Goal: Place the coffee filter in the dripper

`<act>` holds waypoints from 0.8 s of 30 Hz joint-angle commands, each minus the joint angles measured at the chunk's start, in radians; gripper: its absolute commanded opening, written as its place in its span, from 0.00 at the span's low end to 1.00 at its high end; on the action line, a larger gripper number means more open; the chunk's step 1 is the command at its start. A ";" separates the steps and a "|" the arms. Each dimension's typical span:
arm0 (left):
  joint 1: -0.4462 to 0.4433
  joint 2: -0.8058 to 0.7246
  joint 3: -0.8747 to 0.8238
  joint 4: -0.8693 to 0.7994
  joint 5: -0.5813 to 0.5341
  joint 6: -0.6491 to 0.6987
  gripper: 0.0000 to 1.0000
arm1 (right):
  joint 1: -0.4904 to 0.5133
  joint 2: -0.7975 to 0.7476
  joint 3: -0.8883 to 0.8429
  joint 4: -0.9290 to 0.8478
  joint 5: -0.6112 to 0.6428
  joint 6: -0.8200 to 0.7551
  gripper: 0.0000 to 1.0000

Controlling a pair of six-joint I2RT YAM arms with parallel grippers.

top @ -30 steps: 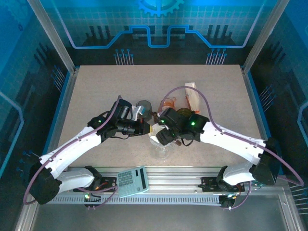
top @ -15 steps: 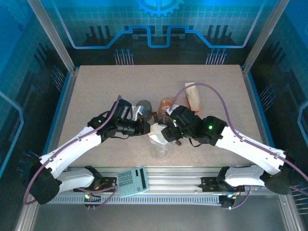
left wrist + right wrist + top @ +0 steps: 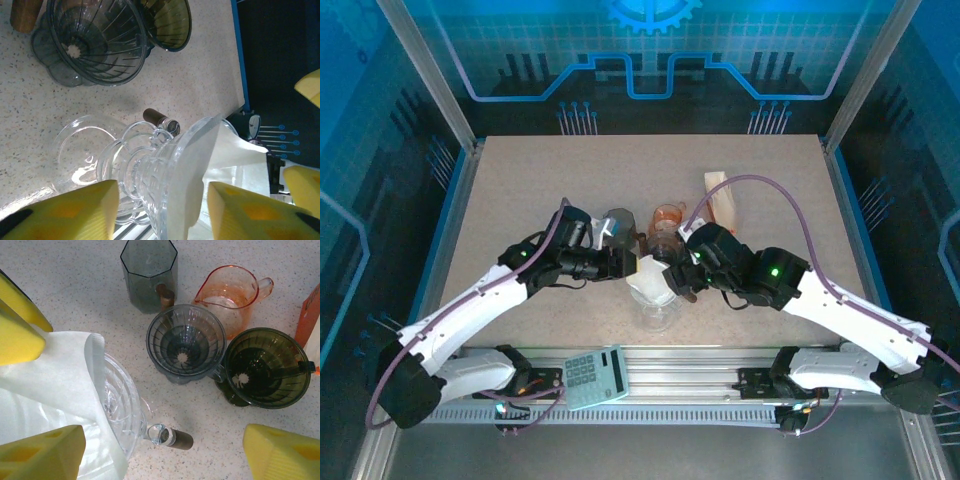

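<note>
The clear dripper (image 3: 122,410) stands upright on a clear glass server, and everything here is placed from it. The coffee filter (image 3: 55,380) is not seated: the white paper lies folded across one side of the dripper's rim, part of it dipping into the cone and the rest spilling outside over the edge. The left gripper (image 3: 623,265) sits just beside the dripper on its left, jaws parted to a middling gap with the rim and paper ahead of them; whether a finger touches the paper I cannot tell. The right gripper (image 3: 672,285) hangs over the dripper's right side with its jaws spread wide and nothing between them, one finger above the loose paper. The dripper's small dark handle (image 3: 175,437) sticks out on its right. Just beyond the dripper stand a grey dripper (image 3: 185,342) and a green dripper (image 3: 265,365), with an orange pitcher (image 3: 230,290) further back. The main risk, as I judge it, is the paper: draped lopsided and apparently unheld, it could slide off the rim or crease instead of opening into the cone if pushed from one side only. A hard downward push off-centre could also tip the dripper toward its neighbours, and two grippers this close to it could knock each other.
</note>
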 commanded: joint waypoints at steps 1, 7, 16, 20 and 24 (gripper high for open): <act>0.006 -0.031 0.005 0.013 -0.006 -0.012 0.56 | 0.005 -0.035 -0.014 0.004 0.025 0.025 0.83; 0.006 -0.059 -0.007 0.035 -0.010 -0.024 0.68 | 0.006 -0.082 -0.041 0.028 0.027 0.028 0.83; 0.006 -0.088 -0.017 0.038 -0.037 -0.039 0.71 | 0.009 -0.145 -0.073 0.057 0.026 0.024 0.82; 0.017 -0.119 -0.025 0.015 -0.073 -0.036 0.72 | 0.009 -0.183 -0.106 0.061 -0.016 0.037 0.83; 0.020 -0.157 -0.027 -0.026 -0.149 -0.022 0.79 | 0.053 -0.212 -0.158 0.046 -0.042 0.022 0.82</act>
